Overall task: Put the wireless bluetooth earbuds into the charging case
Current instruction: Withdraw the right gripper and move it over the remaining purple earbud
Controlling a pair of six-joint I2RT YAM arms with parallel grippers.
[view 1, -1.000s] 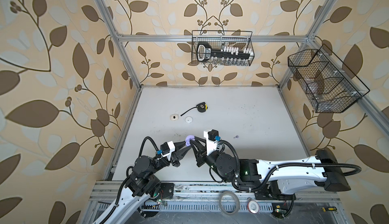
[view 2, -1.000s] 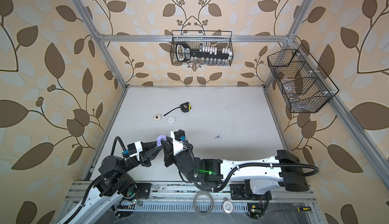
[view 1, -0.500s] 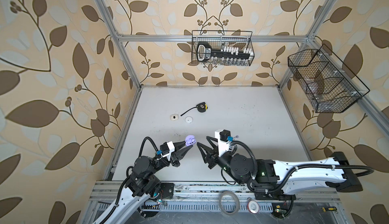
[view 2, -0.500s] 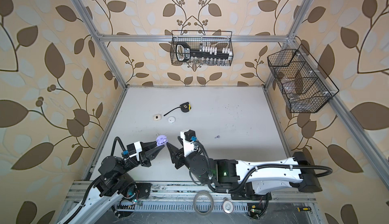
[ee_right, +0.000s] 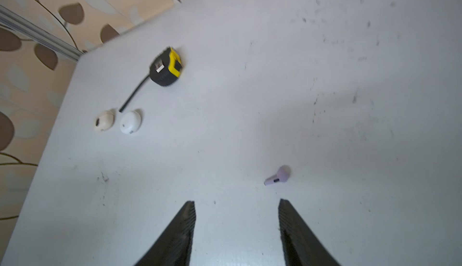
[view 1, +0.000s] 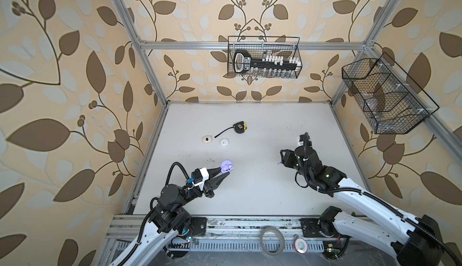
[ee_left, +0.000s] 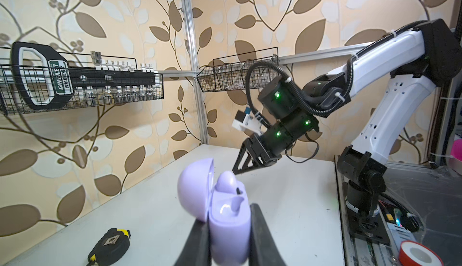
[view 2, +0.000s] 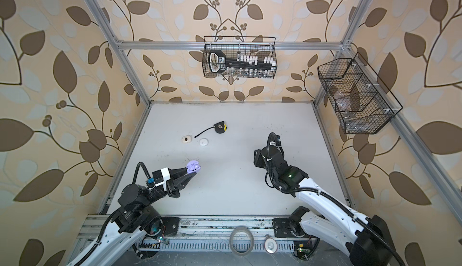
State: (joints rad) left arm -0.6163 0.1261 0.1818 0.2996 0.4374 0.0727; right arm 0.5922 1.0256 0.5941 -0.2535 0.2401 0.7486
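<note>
On the worktop (ee_right: 350, 127), just ahead of the right tool (ee_right: 236, 202): loose lavender earbud (ee_right: 277, 176), lying on its side.
Right tool spread, empty. Left tool (view 1: 225, 169) clamped on the open lavender charging case (ee_left: 225, 217), with a seated earbud (ee_left: 226, 179) in it. Loose bud looks light, rigid and slick, so it'll likely skid. Pinch across the bulb, leave the stem free.

Left jaws: the left wrist view's bottom edge is cutting them off; they are covering both flanks of the lavender case (ee_left: 228, 224).
Seated earbud (ee_left: 226, 181): the case is hiding its stem.
Tape measure (ee_left: 110, 246): that edge is clipping its underside.
Right jaws: the right wrist view is showing only their tips; both top views are hiding their gap.
Cream case (ee_right: 104, 120) and white case (ee_right: 130, 121), just beside the tape measure: motion blur is smearing them.
Loose earbud (ee_right: 277, 176), well apart from the tape measure: blurring here, reading too small in both top views.
</note>
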